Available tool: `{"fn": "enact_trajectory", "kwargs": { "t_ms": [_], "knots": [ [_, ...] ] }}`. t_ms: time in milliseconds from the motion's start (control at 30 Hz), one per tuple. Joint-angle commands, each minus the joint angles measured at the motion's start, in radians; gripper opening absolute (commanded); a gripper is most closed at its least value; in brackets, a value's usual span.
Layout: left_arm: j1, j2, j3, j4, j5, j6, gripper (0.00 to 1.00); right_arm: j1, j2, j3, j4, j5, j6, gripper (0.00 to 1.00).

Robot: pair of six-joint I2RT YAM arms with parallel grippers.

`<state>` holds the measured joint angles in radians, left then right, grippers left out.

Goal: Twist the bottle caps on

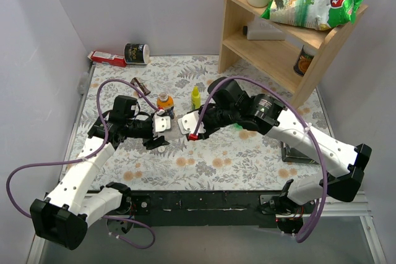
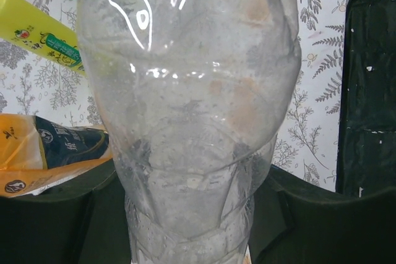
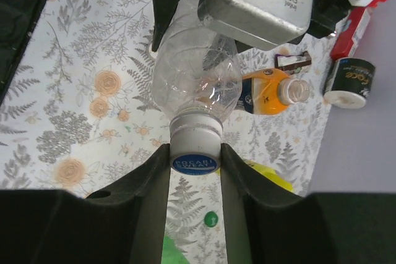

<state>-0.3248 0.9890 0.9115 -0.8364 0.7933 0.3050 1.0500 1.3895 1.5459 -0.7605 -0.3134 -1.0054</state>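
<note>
**One cap seated, two bottles left to close**

One of the three closures is in hand. The clear bottle (image 3: 197,85) is clamped by its body in the left gripper (image 1: 159,125) and held over the middle of the table (image 1: 247,153), with its neck toward the right. The white cap (image 3: 195,135) (its top is printed blue) is seated on that neck. It is pinched between the fingers of the right gripper (image 3: 195,164), which is closed on it. How far the cap is threaded cannot be told, so this closure is judged to be begun, not finished. The orange bottle (image 3: 267,94) is seen with a bare neck, and the green cap (image 3: 211,218) lies loose on the table. At least two bottles are therefore judged to remain. No blue cap is found in any view, and a green shape at the near edge of the right wrist view cannot be identified.

The cap and its seat on the neck are shown only by the right wrist view. The left wrist view is filled by the clear bottle's body, with dark fingers pressed against it on both sides low in the frame. The yellow bottle (image 2: 43,36) is caught at its left edge. Only the overhead view gives the layout: the two grippers meet near the centre, and the orange bottle stands just on the far side of them.
</note>
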Motion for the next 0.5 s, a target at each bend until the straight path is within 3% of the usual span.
{"fn": "enact_trajectory", "kwargs": {
  "t_ms": [0, 133, 167, 333, 400, 433, 467],
  "knots": [
    [-0.002, -0.056, -0.031, 0.123, -0.057, -0.049, 0.00, -0.030, 0.077, 0.144, -0.106, -0.084, 0.151, 0.20],
    [-0.034, -0.159, -0.140, 0.450, -0.233, -0.181, 0.00, -0.145, 0.244, 0.350, -0.270, -0.294, 0.434, 0.09],
    [-0.043, -0.170, -0.152, 0.489, -0.268, -0.211, 0.00, -0.204, 0.275, 0.380, -0.284, -0.414, 0.565, 0.04],
    [-0.106, -0.181, -0.171, 0.591, -0.452, -0.257, 0.00, -0.356, 0.312, 0.225, -0.134, -0.825, 0.892, 0.01],
    [-0.111, -0.176, -0.169, 0.583, -0.471, -0.285, 0.00, -0.378, 0.324, 0.200, -0.090, -0.913, 0.974, 0.01],
    [-0.112, -0.173, -0.168, 0.577, -0.479, -0.299, 0.00, -0.392, 0.327, 0.212, -0.061, -0.931, 0.982, 0.04],
    [-0.112, -0.168, -0.166, 0.571, -0.494, -0.337, 0.00, -0.401, 0.322, 0.236, -0.051, -0.917, 0.976, 0.24]
  ]
}}
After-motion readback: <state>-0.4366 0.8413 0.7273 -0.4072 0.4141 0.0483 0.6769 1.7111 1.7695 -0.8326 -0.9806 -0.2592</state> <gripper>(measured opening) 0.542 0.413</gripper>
